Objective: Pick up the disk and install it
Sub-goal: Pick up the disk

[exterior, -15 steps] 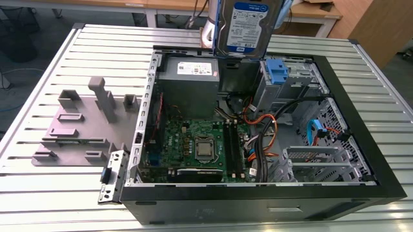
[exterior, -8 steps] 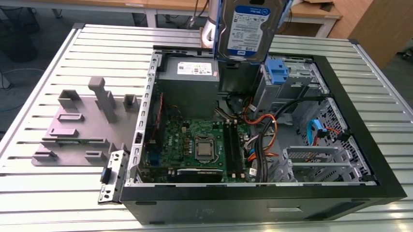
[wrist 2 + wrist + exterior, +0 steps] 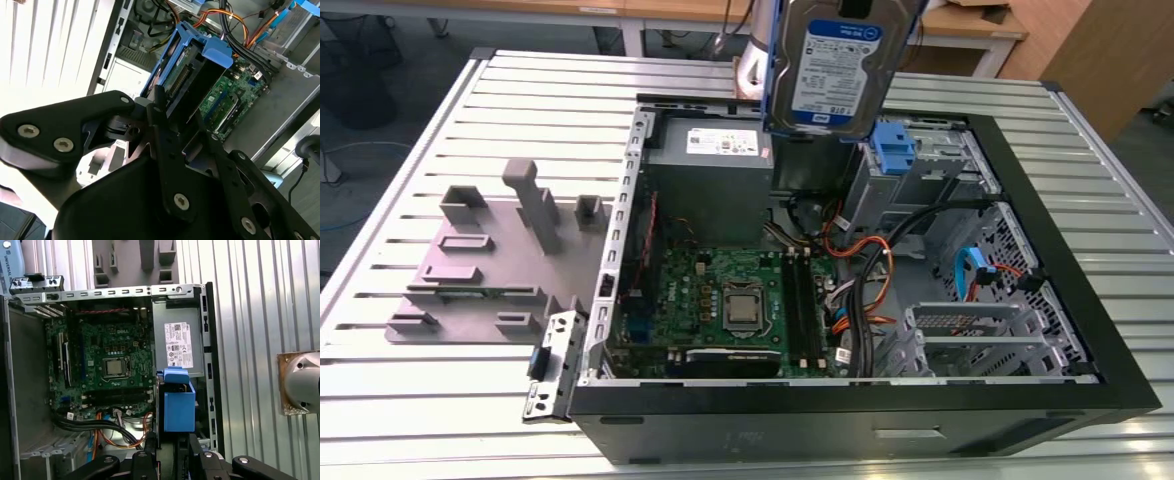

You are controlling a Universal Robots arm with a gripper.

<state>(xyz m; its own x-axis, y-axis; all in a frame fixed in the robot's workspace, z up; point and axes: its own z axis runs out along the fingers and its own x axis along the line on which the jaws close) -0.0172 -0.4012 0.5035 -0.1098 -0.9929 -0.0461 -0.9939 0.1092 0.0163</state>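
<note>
Bright, even light, table (image 3: pixel 50 40) glaring (washed white)

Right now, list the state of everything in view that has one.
disk, held on end in the air above the computer case.
gripper, shut on the disk.
computer case, on its side, open, side panel off.
processor, bare, no cooler on it.

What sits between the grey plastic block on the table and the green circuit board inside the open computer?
The computer case's silver metal wall stands between them, seen in the exterior view.
</note>
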